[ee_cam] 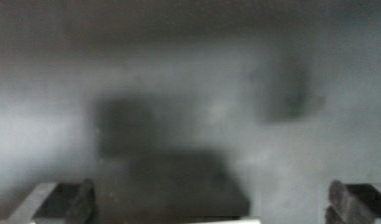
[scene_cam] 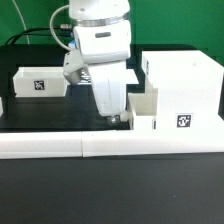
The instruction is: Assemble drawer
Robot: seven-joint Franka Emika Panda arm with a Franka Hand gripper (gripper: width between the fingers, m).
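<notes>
The tall white box casing [scene_cam: 182,84] stands at the exterior view's right, with a square tag on its front. One white tray [scene_cam: 146,108] sits against the casing's left side, low down. The other tray [scene_cam: 40,82], also tagged, lies at the exterior view's left. My gripper [scene_cam: 113,117] points down just left of the tray by the casing, close to the black table. The wrist view is very blurred. It shows my gripper [ee_cam: 208,206] with its two dark fingers [ee_cam: 62,200] far apart, open, and only a blurred grey shape and a white edge between them.
Long low white border bars [scene_cam: 100,146] run along the front of the work area, and another stands behind it. The black table surface [scene_cam: 50,112] lies between the left tray and my gripper.
</notes>
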